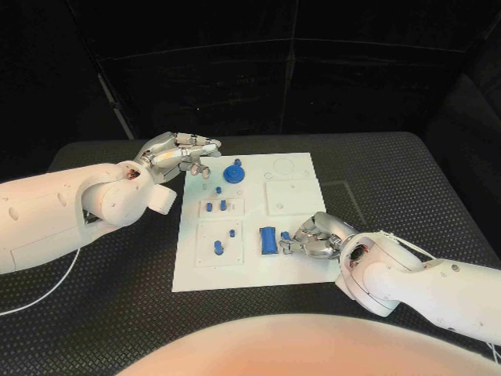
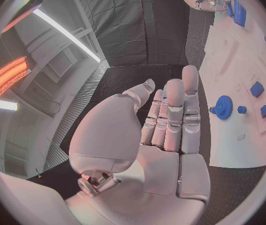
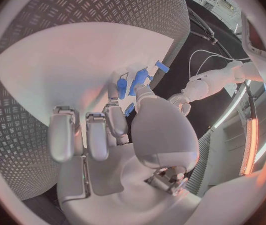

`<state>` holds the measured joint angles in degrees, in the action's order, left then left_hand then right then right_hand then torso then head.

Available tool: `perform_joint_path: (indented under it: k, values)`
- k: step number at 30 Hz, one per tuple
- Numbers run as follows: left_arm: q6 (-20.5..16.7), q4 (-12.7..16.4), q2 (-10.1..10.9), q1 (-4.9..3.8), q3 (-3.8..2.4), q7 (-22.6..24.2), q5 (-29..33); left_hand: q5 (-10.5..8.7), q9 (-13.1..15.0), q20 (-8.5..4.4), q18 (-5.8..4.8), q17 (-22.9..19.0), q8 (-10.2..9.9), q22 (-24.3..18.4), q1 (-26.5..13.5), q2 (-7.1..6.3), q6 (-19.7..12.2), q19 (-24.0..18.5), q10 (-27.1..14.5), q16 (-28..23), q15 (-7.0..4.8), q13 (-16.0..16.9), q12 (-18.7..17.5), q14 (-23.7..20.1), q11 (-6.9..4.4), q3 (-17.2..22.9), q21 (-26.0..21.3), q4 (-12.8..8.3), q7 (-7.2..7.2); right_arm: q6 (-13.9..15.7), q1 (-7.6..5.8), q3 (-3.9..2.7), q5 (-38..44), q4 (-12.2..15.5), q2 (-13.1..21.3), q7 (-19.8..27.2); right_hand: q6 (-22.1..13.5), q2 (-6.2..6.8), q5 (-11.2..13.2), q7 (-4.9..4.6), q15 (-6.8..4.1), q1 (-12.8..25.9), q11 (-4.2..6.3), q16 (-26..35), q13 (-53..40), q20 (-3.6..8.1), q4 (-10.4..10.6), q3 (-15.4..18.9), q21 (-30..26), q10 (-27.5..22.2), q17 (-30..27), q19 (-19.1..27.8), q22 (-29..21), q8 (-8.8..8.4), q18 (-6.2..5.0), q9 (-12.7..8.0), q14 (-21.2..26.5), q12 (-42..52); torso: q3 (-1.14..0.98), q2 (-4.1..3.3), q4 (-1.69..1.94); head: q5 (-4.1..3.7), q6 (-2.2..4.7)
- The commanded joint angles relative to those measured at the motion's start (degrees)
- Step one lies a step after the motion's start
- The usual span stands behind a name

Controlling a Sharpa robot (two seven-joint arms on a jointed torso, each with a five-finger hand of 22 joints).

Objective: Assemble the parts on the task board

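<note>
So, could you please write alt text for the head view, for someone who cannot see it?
A white rectangular task board lies on a black table, with small blue parts on it, including a blue gear. The right hand rests beside a blue block; the left hand hovers, holding nothing, at the board's far left corner.

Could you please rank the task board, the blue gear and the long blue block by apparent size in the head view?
1. Task board
2. Long blue block
3. Blue gear, though it looks close to the block, so that order is unsure.
</note>
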<state>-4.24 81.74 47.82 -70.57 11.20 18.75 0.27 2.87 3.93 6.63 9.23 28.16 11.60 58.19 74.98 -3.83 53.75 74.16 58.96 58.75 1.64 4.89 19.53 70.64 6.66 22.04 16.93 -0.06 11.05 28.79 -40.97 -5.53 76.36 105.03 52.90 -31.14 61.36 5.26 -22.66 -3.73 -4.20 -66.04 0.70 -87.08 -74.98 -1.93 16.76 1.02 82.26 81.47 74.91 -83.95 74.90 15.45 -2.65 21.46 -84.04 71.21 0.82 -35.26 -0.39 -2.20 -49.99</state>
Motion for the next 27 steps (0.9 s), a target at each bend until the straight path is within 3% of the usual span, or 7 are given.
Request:
perform_joint_path:
  k: [1,11,27]
  values:
    - [-0.09,0.09,0.02,-0.1,-0.05,0.62,-0.07,0.23,0.02,0.39,1.08,0.0,0.31,-0.08,-0.09,0.45,-0.52,0.04,-0.49,-0.11,-0.09,0.1,0.38,-0.26,-0.02,-0.25,-0.31,0.01,0.03,-0.26,-0.05,0.0,3.23,0.26,0.26,1.42,0.11,-0.02,0.21,-0.16,-0.01,0.43,-0.25,0.24,-0.31,-0.14,-0.06,0.41,-0.22,0.09,10.1,-1.71,4.06,-0.09,0.04,0.08,-4.85,0.01,0.04,-0.01,-0.01,-0.09,-0.01]
    - [0.09,0.06,0.04,-0.1,-0.05,0.36,-0.07,0.23,0.02,0.39,1.09,0.02,0.31,-0.08,-0.08,0.45,-0.52,0.04,-0.5,-0.09,-0.09,0.1,0.39,-0.26,-0.03,-0.26,-0.32,0.01,0.03,-0.27,-0.05,0.01,8.73,0.61,0.82,2.28,0.12,-0.61,-0.65,-0.12,-0.03,-0.04,-0.21,0.27,-0.36,-0.12,-0.22,0.83,-0.23,0.1,10.06,-1.71,4.08,-0.14,0.04,0.14,-4.84,0.07,0.03,-0.06,0.02,-0.12,-0.01]
    - [0.11,0.1,0.12,-0.1,-0.05,0.3,-0.07,0.23,0.02,0.39,1.09,0.02,0.31,-0.08,-0.08,0.45,-0.52,0.04,-0.5,-0.09,-0.09,0.1,0.39,-0.26,-0.03,-0.26,-0.32,0.01,0.03,-1.65,-0.05,0.01,8.7,1.1,0.47,3.37,0.6,-1.58,-1.52,0.06,-0.13,-1.15,-0.06,0.04,-0.71,-0.05,-0.34,1.19,0.1,0.36,10.42,-1.91,4.57,0.06,0.15,0.34,-4.93,0.51,0.05,-0.07,0.13,-0.3,-0.01]
